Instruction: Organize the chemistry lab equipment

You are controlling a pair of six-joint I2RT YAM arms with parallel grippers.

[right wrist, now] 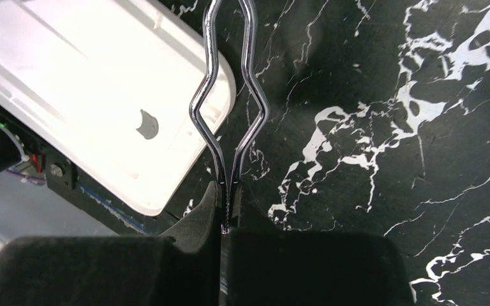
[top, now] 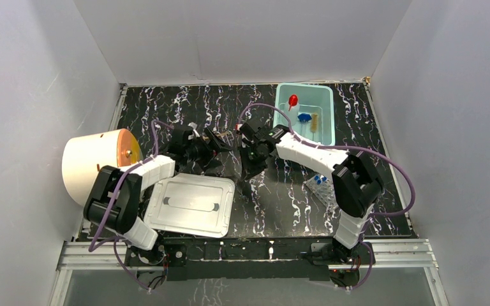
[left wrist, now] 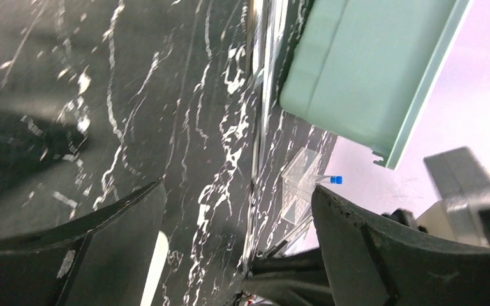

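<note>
Firmly clenched, the right hand point(right wrist: 225, 207) grasps the thin metal tool point(right wrist: 222, 171) at its pinched end. The tool's two chrome wires bow apart, then draw closer again, as they run out past the fingertips. Its far part crosses the corner of a white plastic lid point(right wrist: 89, 95) that lies on the black marbled surface point(right wrist: 370, 76); whether the tool touches either one I cannot tell. From above, the right arm folds back from its base and reaches inward to the middle of the surface.

The left hand point(left wrist: 237, 191) is released, its fingers spread wide with nothing between them. It is rolled on its side and faces the right hand from the left. Beyond it stands the clear tube rack point(left wrist: 303, 175) with a blue-capped tube point(left wrist: 335, 180) in it, and the teal bin point(left wrist: 357, 70) sits farther back. Inside that bin lie the white squeeze bottle with red cap point(top: 292, 101), a tan-bristled brush and a small blue item point(top: 304, 117). A cream cylinder point(top: 96, 162) lies at the left edge.
</note>
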